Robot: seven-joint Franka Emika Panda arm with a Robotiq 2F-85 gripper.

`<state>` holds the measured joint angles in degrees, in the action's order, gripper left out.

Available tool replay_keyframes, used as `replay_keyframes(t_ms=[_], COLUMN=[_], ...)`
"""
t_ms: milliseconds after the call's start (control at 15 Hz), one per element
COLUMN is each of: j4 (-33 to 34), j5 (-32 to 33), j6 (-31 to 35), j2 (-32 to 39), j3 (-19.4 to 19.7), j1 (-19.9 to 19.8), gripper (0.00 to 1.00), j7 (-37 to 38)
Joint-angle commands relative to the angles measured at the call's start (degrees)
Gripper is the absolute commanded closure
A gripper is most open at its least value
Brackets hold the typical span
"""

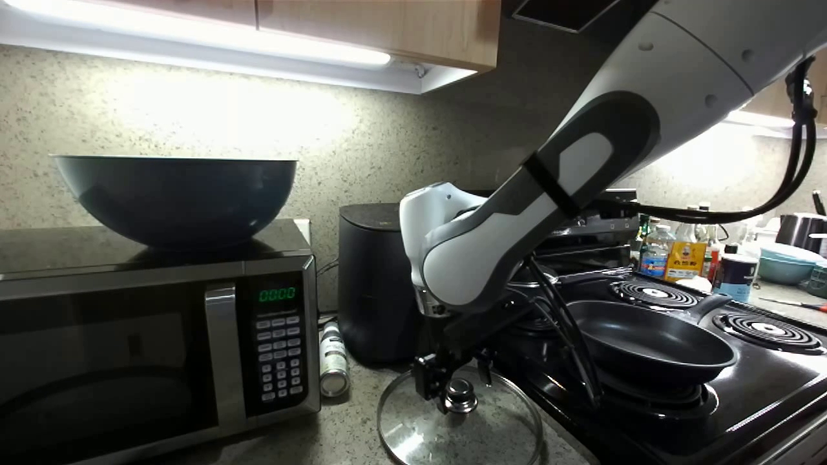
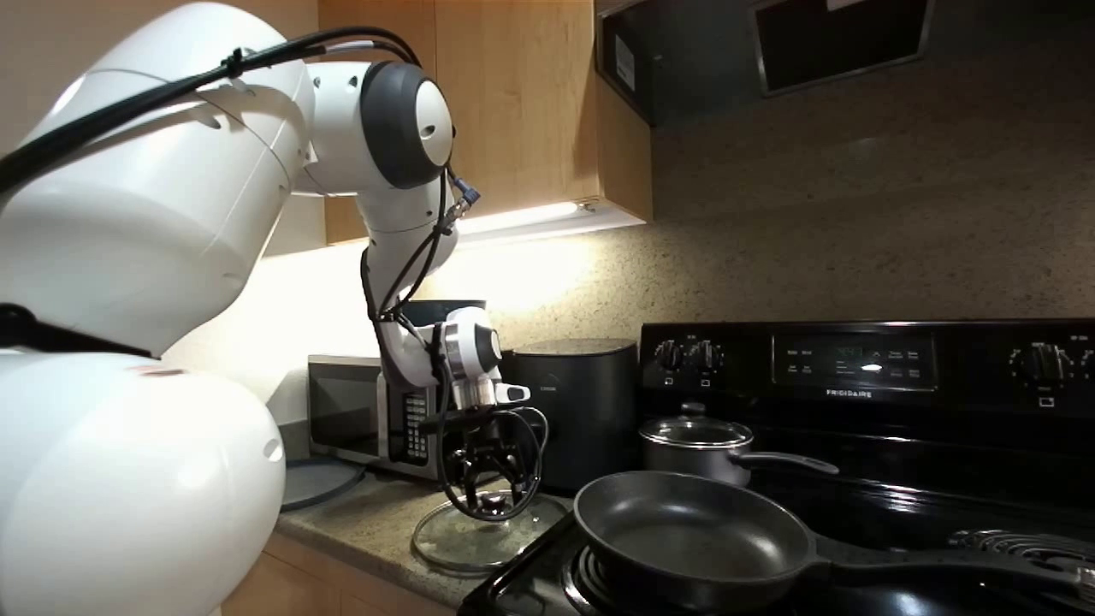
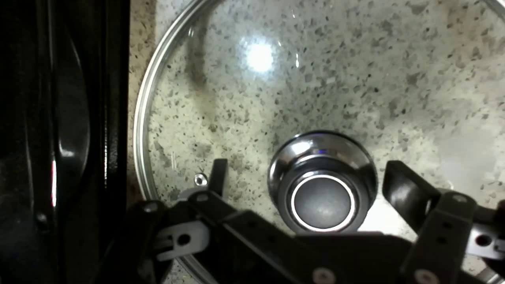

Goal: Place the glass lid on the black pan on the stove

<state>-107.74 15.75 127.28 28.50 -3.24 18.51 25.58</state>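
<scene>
Speckled countertop (image 2: 376, 526) under glass lid (image 3: 311, 98), empty end effector (image 3: 307, 171) wide-splayed astride the knob (image 3: 322, 185).

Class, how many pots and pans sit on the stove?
2: the black frying pan in front and the lidded saucepan behind it, partly hidden in both exterior views.

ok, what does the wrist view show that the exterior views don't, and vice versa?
Wrist view only: a small metal-ringed spot, likely the vent, in the glass of the lid.

Exterior views only: the handle of the pan, the microwave, and the arm above the hand.

Shared by all: the lid on the counter beside the stove, and the hand open, fingers either side of the knob.
</scene>
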Motion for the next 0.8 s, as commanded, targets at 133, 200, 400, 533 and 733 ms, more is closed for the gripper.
replay_keyframes(t_ms=[133,200,400,533,733], j4=[-0.33,-0.35,-0.31,-0.33,-0.41], j5=[-1.18,-1.20,-1.11,-0.98,-0.82], j6=[0.71,0.81,0.85,0.93,1.17], j2=[0.41,0.41,0.41,0.42,0.16], j3=[-0.75,-0.89,-1.06,-1.01,-0.94], j1=[-0.17,-0.18,-0.16,-0.10,-0.20], gripper=[0.33,0.41,0.59,0.60,0.73], j7=[-1.71,-1.81,-1.84,-1.84,-2.04])
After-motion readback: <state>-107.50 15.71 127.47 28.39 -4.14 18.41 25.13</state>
